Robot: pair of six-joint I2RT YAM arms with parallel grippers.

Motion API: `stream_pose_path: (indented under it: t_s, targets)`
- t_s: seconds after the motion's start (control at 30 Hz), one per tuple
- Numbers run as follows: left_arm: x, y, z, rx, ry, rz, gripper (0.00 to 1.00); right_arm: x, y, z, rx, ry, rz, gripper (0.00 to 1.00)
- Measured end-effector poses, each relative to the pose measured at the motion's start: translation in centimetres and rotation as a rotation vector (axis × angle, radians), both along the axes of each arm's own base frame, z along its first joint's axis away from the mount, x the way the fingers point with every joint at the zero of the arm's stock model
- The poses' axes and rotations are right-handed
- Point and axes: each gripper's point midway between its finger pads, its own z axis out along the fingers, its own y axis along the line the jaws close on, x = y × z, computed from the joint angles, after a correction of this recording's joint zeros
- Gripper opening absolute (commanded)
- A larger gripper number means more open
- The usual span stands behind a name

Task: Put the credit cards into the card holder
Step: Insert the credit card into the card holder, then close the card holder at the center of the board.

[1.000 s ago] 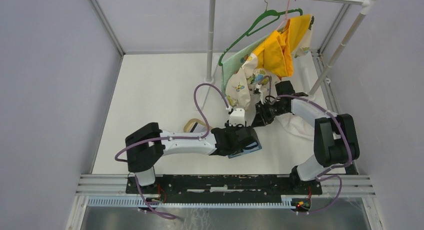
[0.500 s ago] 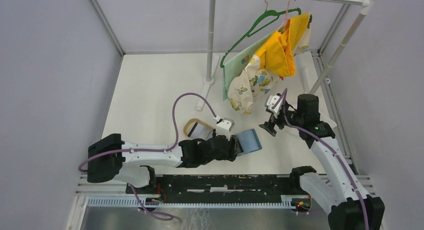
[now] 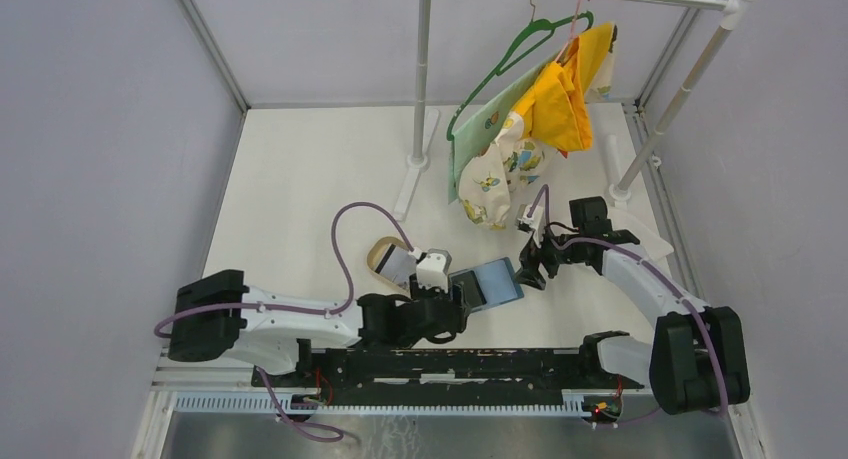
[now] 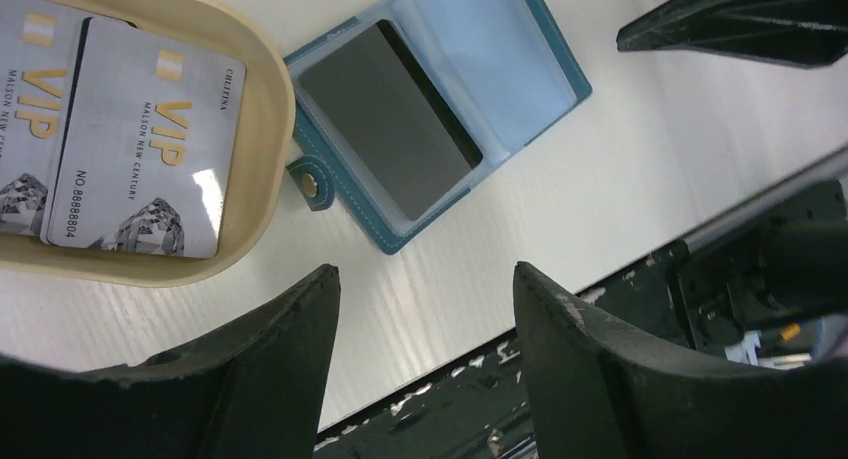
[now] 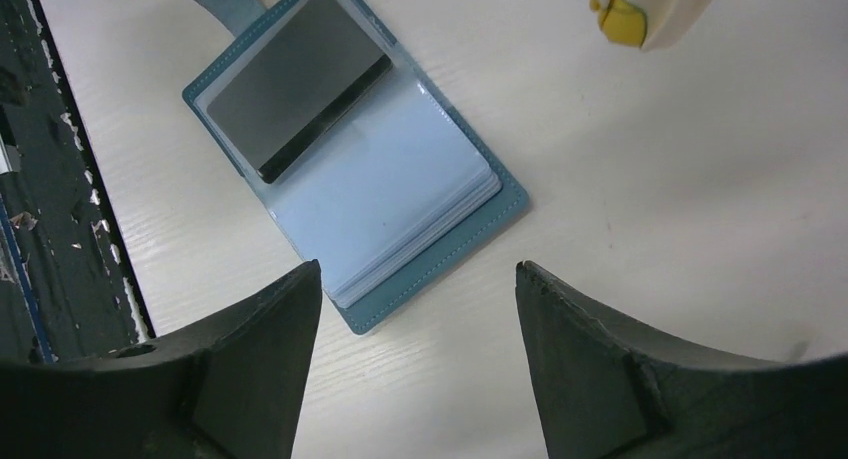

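The teal-blue card holder (image 3: 493, 282) lies open on the white table. One dark card (image 4: 385, 119) sits in its left clear sleeve; this card also shows in the right wrist view (image 5: 295, 79). Two pale VIP credit cards (image 4: 145, 144) lie in the tan oval tray (image 4: 272, 129) just left of the holder. My left gripper (image 4: 420, 274) is open and empty, hovering just near of the holder's (image 4: 500, 69) snap tab. My right gripper (image 5: 418, 269) is open and empty, just above the holder's (image 5: 400, 209) right corner.
A clothes rack (image 3: 423, 69) with hangers and yellow and patterned clothes (image 3: 540, 109) stands at the back. The black base rail (image 3: 450, 364) runs along the near edge. The tray (image 3: 383, 251) sits left of the holder.
My left gripper has drawn back a little from the holder, open. My right arm has swung in toward the holder's right edge. The hanging clothes have shifted slightly.
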Motion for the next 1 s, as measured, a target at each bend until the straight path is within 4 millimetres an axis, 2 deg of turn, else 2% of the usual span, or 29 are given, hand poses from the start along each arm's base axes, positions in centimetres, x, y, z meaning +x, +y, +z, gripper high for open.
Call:
stream_pose_path:
  t_s: [0.1,0.2,0.4,0.57,0.77,0.93,1.0]
  targets:
    - [0.5,-0.8,-0.1,0.073,0.001,0.096,0.69,-0.1,-0.2,-1.2,-0.017,0.065,-0.027,0.70]
    - [1.2,-0.7,-1.0,0.152,-0.010,0.169,0.68,-0.2,-0.3,-1.9,-0.025,0.109,-0.047,0.68]
    - [2.5,0.9,-2.6,0.270,-0.040,0.251,0.66,-0.2,-0.4,-2.2,-0.029,0.140,-0.072,0.66]
    - [3.7,0.4,-3.1,0.297,-0.037,0.282,0.61,-0.2,-0.4,-2.4,-0.026,0.156,-0.084,0.66]
    - [4.6,0.4,-4.3,0.331,-0.029,0.304,0.40,-0.2,-0.4,-2.6,-0.030,0.173,-0.097,0.65]
    - [5.2,0.9,-4.4,0.340,-0.024,0.326,0.07,0.0,-0.7,-3.1,-0.046,0.192,-0.121,0.64]
    - [5.4,1.0,-4.4,0.342,-0.024,0.329,0.02,0.1,-0.8,-3.4,-0.054,0.203,-0.139,0.62]
